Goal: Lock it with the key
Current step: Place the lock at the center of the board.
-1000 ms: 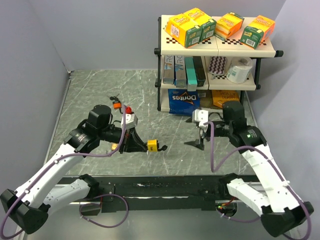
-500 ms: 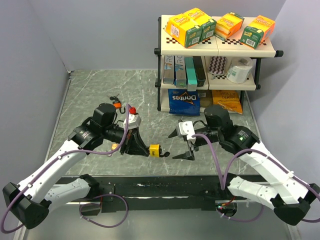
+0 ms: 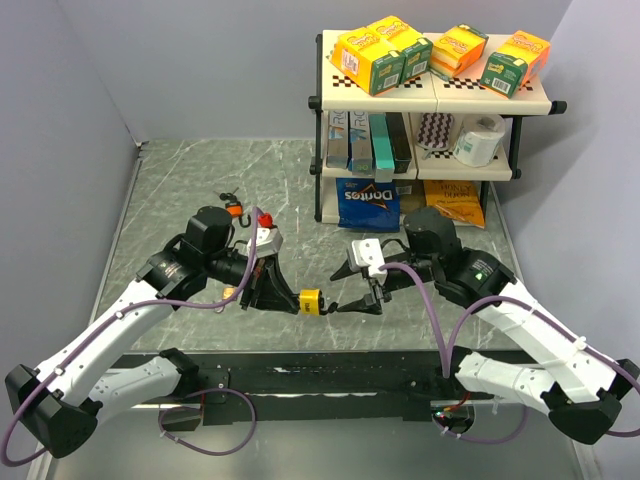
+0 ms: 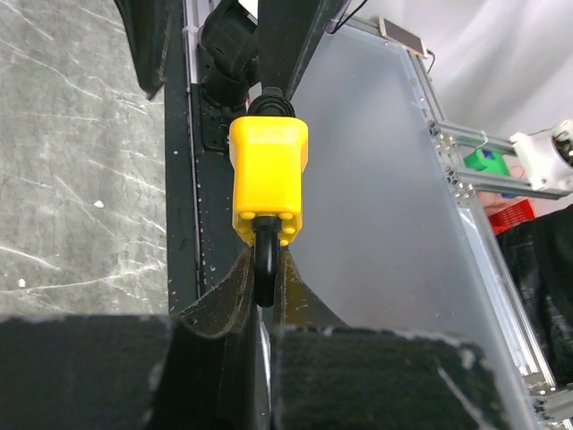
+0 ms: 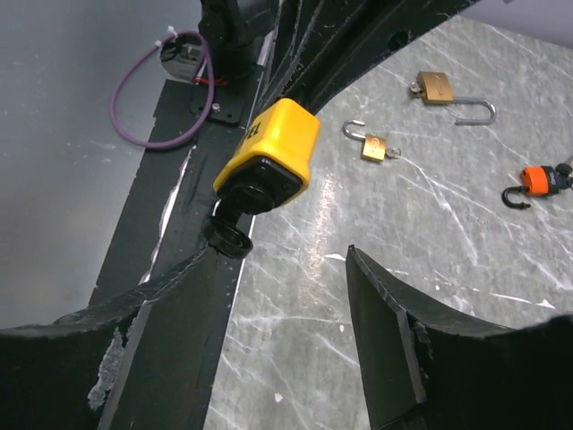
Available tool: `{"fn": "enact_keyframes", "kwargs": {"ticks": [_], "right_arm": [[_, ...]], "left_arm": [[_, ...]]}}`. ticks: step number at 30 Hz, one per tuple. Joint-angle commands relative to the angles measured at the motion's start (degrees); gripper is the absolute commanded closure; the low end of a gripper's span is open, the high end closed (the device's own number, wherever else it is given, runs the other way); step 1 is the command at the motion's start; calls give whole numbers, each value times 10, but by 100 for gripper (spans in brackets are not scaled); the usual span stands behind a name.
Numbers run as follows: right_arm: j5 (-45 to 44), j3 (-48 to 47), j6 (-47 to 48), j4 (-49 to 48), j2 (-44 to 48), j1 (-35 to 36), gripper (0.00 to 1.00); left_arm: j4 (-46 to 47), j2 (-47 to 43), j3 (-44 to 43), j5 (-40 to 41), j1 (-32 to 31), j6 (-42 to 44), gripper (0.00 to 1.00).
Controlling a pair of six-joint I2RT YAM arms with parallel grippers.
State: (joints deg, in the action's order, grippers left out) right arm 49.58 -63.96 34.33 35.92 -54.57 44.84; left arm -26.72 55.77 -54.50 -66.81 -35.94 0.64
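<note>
A yellow padlock [image 3: 310,300] hangs in the air between the arms, above the table's near edge. My left gripper [image 3: 287,297] is shut on its black shackle [image 4: 266,269], with the yellow body [image 4: 269,179] sticking out past the fingertips [image 4: 235,288]. A black key head [image 5: 228,238] sticks out of the padlock's [image 5: 269,152] far end. My right gripper [image 3: 345,288] is open just right of the padlock. In the right wrist view the gripper [image 5: 282,255] is wide open, and its left finger [image 5: 170,287] lies at the key head.
Two brass padlocks [image 5: 434,87] [image 5: 372,146] and an orange-bodied lock [image 5: 537,179] lie on the marble table [image 3: 200,180] behind my left arm. A shelf unit [image 3: 430,100] with boxes and snack bags stands at the back right.
My right arm has swung left and brought its open gripper from the table's middle right to the padlock's key end. My left gripper moved the padlock slightly right.
</note>
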Motion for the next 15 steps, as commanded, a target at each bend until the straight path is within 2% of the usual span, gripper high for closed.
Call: {"fn": "enact_keyframes", "kwargs": {"ticks": [1, 15], "right_arm": [[13, -26, -22, -33, -1, 10, 34], [14, -37, -28, -50, -17, 25, 43]], "left_arm": [[50, -2, -14, -34, -4, -25, 99], [64, 6, -12, -32, -22, -34, 99]]}}
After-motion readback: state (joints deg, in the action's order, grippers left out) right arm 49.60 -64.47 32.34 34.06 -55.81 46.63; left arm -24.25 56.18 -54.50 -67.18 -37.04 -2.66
